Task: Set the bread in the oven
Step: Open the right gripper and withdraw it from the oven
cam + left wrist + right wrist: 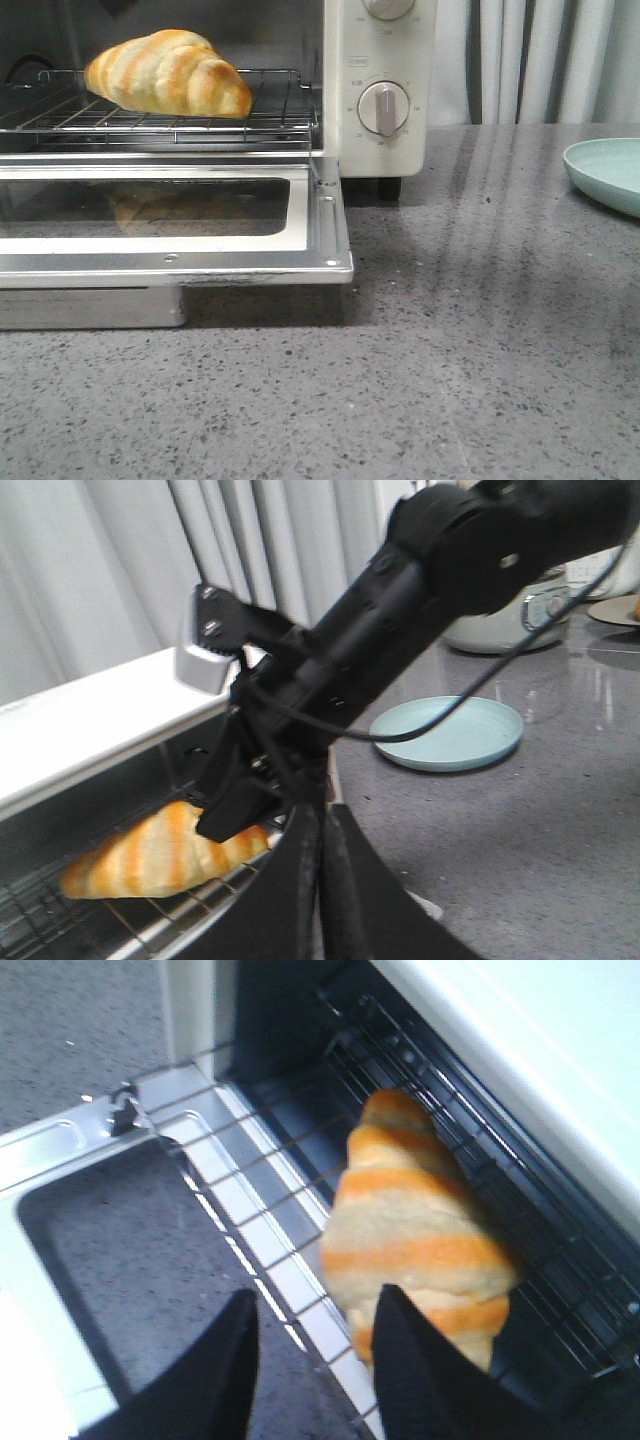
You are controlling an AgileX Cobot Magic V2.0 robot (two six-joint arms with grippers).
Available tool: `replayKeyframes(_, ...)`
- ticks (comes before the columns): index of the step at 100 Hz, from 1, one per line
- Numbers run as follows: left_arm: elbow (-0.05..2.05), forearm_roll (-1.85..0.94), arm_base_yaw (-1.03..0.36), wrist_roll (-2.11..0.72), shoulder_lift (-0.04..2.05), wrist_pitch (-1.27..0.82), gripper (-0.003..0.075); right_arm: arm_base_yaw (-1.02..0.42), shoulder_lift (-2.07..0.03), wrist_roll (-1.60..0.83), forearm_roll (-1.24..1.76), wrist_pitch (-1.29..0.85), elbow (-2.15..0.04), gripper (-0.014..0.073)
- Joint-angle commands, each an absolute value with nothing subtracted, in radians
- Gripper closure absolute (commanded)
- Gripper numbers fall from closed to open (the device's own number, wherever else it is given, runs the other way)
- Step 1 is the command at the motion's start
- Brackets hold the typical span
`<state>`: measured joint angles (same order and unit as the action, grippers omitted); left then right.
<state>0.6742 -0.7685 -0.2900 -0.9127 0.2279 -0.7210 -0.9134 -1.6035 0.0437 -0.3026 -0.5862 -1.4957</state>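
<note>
While the bread is lying on the wire rack inside the oven, the placing step is looking all but done. The roll is sitting free on the bars, well inside the cavity, with nothing gripping it. The drop-down door is hanging fully open in front of the oven, its glass reflecting the roll.

The right gripper is hovering just in front of the bread with its fingers standing apart and empty; one tip is overlapping the roll's near end in the right wrist view, and contact is hard to judge there. The left gripper is looking on from beside the oven, its fingers pressed together and holding nothing.

A pale green plate is sitting on the counter, off to the side of the oven past its dial knob.

Next, I'd say the right arm needs to draw straight back out over the open door, keeping its fingers clear of the roll so it isn't dragged off the rack.
</note>
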Motion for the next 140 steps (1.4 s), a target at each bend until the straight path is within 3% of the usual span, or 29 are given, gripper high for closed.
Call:
replayKeyframes(1, 0.707, -0.768, -0.289, -0.897, 0.232, -0.625, 0.0742, -0.942, -1.511, 0.033, -0.324, -0.549, -1.523, 0.0535)
replayKeyframes(8, 0.707, -0.745, -0.289, -0.896, 0.23, -0.6, 0.0742, -0.956, -1.474, 0.033, -0.324, -0.571, -1.519, 0.0673)
replayKeyframes(24, 0.707, -0.676, -0.289, -0.896, 0.23, -0.559, 0.0741, -0.955, -1.323, 0.033, -0.326, -0.609, -1.427, 0.0659)
replayKeyframes(69, 0.707, -0.644, -0.289, -0.896, 0.23, -0.561, 0.0741, -0.954, -0.773, 0.033, -0.398, -0.578, -0.847, 0.0659)
replayKeyframes(95, 0.707, -0.656, -0.289, -0.896, 0.23, -0.605, 0.0741, -0.954, -0.542, 0.215, -0.544, -0.504, -0.767, 0.0659)
replayKeyframes(112, 0.683, -0.662, -0.289, -0.896, 0.23, -0.624, 0.0742, -0.954, -0.343, 0.275, -0.705, -0.689, -0.683, 0.0663)
replayKeyframes(140, 0.463, -0.75, -0.289, -0.896, 0.23, -0.36, 0.0741, -0.954, -0.053, 0.314, -0.743, -0.726, -0.618, 0.0663)
